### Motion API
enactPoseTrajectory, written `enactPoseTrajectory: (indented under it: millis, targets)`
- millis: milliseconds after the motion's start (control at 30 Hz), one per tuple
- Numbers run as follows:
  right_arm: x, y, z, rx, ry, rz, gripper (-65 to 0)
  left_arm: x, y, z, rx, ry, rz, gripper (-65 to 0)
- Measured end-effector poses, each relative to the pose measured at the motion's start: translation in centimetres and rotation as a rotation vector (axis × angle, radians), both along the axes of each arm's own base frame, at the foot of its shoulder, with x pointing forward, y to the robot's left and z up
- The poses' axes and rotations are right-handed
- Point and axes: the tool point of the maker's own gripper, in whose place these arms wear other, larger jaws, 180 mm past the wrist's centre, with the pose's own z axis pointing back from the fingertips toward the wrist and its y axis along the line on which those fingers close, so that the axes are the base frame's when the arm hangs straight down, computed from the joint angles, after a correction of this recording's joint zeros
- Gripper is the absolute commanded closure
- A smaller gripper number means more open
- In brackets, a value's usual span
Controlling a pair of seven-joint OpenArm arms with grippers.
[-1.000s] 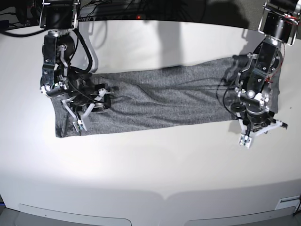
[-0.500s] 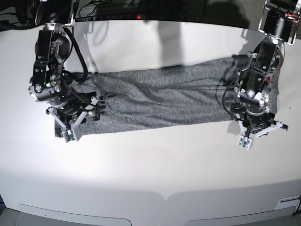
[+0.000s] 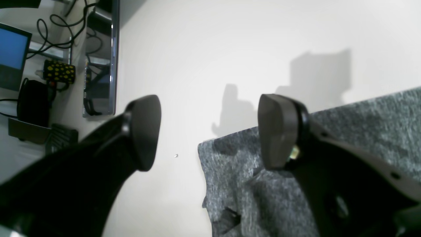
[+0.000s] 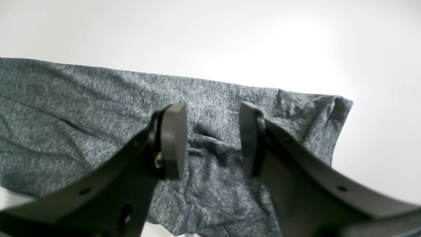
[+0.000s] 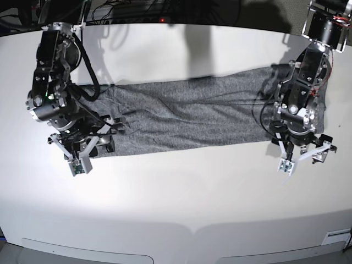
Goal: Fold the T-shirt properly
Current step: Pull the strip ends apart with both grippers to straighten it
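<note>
No legible text, labels, brands or nos. anywhere. T-shirt (image 5: 187,113) is plain heather grey, no print. Blue screen (image 3: 11,54) at left-wrist view's edge shows no readable chars. Spotted mug (image 3: 59,70) beside it has yellow dots only, no lettering. Tabletop (image 5: 176,192) bare of markings.
</note>
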Motion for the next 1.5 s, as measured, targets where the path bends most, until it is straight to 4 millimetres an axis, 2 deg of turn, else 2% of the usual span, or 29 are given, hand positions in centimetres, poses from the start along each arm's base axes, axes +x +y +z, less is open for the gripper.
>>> enactPoseTrajectory:
  millis: [100, 233, 367, 433, 533, 667, 833, 900, 1000, 1067, 1167, 1333, 1500]
  targets:
    - [0.0, 0.0, 0.0, 0.0, 0.0, 0.0, -26.6, 0.0, 0.1, 0.0, 0.013, 0.004, 0.001, -44.7]
    - [0.0, 0.0, 0.0, 0.0, 0.001, 0.0, -26.6, -0.9, 1.2, -0.8, 0.064, 0.099, -0.023, -44.7]
    - [-0.2, -0.1, -0.2, -0.005, 0.016, -0.001, -26.6, -1.8, 4.3, -1.2, 0.054, 0.178, -0.024, -44.6]
    - [-0.3, 0.6, -0.2, 0.041, 0.022, 0.014, -26.6, -2.3, 5.8, -1.2, 0.053, 0.23, -0.038, -44.6]
    - [-0.6, 2.0, 0.1, 0.127, 0.038, 0.047, -26.6, -2.8, 7.4, -1.0, -0.046, 0.286, -0.033, -44.6]
    - [-0.8, 2.8, 0.3, 0.173, 0.045, 0.068, -26.6, -2.5, 9.0, 0.9, -0.236, 0.275, -0.035, -44.6]
    - [-1.1, 2.8, -0.1, 0.164, 0.07, 0.07, -26.6, -3.1, 9.5, 3.7, -0.481, 0.265, -0.1, -44.6]
    - [-1.3, 2.7, -0.3, 0.158, 0.083, 0.071, -26.6, -3.5, 9.5, 4.1, -0.552, 0.275, -0.138, -44.6]
    - [-1.6, 3.1, 0.3, 0.125, 0.071, 0.117, -26.6, -5.1, 11.3, 2.4, -0.617, 0.349, -0.115, -44.6]
    - [-1.6, 3.6, 1.3, 0.124, 0.046, 0.142, -26.6, -6.6, 12.9, 0.7, -0.691, 0.401, -0.06, -44.6]
    - [-1.8, 4.7, 3.2, 0.154, -0.004, 0.181, -26.6, -8.1, 13.9, -1.0, -0.855, 0.417, 0.004, -44.6]
    - [-2.2, 5.8, 5.0, 0.189, -0.041, 0.221, -26.6, -10.6, 14.0, -3.9, -1.066, 0.456, 0.126, -44.6]
    - [-2.4, 6.2, 5.1, 0.21, -0.034, 0.238, -26.6, -10.4, 12.7, -5.0, -1.205, 0.401, 0.158, -44.6]
